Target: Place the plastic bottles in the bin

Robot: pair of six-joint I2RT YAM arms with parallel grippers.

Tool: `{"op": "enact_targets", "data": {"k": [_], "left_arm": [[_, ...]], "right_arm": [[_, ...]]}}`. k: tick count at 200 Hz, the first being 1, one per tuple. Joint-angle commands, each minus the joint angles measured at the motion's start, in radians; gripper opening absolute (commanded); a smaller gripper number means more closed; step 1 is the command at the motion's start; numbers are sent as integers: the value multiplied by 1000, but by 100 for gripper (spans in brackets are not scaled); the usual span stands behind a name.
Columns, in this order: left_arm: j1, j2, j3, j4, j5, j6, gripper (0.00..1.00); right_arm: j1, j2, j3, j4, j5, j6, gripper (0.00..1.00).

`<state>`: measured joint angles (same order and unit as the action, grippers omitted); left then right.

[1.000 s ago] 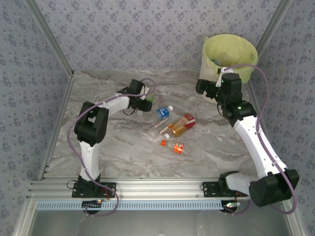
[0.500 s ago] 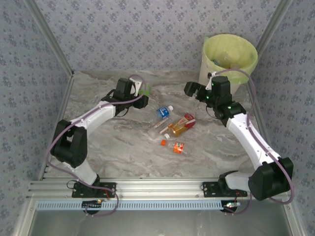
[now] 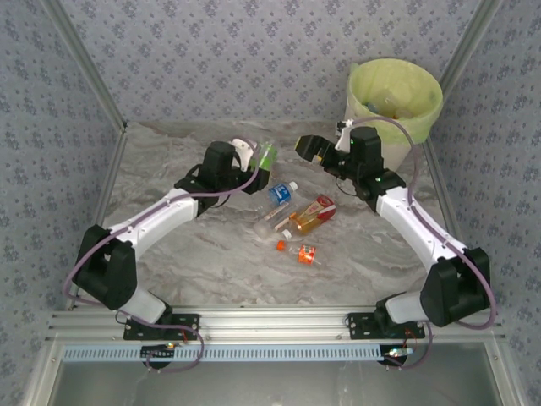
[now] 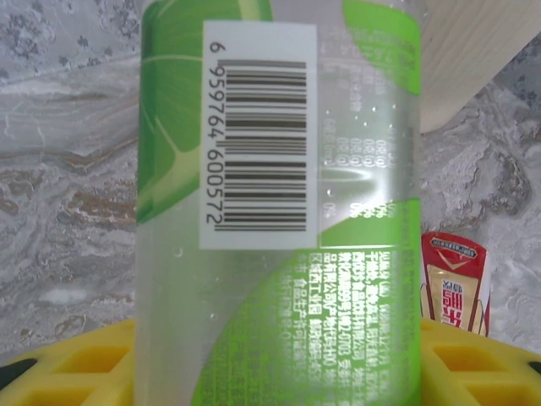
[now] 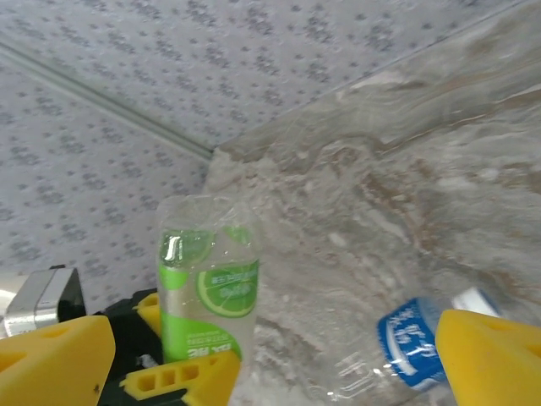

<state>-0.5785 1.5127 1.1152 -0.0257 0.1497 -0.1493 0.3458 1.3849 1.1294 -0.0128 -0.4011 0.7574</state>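
We see the left gripper (image 3: 251, 170) clamped on a clear bottle (image 3: 265, 155) with a lime-green label and a white barcode patch, held off the table (image 3: 152, 152), well apart from the bin (image 3: 353, 93). The right gripper (image 3: 308, 148) stands spread wide nearby. The left wrist view cuts off both ends of the bottle; we cannot make out its cap

Marbled tabletop (image 3: 211, 254), patterned grey walls (image 3: 220, 59)
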Motion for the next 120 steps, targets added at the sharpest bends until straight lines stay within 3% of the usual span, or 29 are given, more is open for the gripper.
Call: {"op": "enact_targets", "data": {"k": [1, 72, 120], "left_arm": [[-9, -45, -7, 83, 17, 23, 46], [-33, -76, -26, 98, 49, 66, 46], [-60, -97, -42, 110, 11, 81, 46]], "right_arm": [[16, 42, 55, 95, -139, 60, 100], [81, 178, 162, 180, -220, 91, 100], [97, 256, 194, 145, -145, 131, 93]]}}
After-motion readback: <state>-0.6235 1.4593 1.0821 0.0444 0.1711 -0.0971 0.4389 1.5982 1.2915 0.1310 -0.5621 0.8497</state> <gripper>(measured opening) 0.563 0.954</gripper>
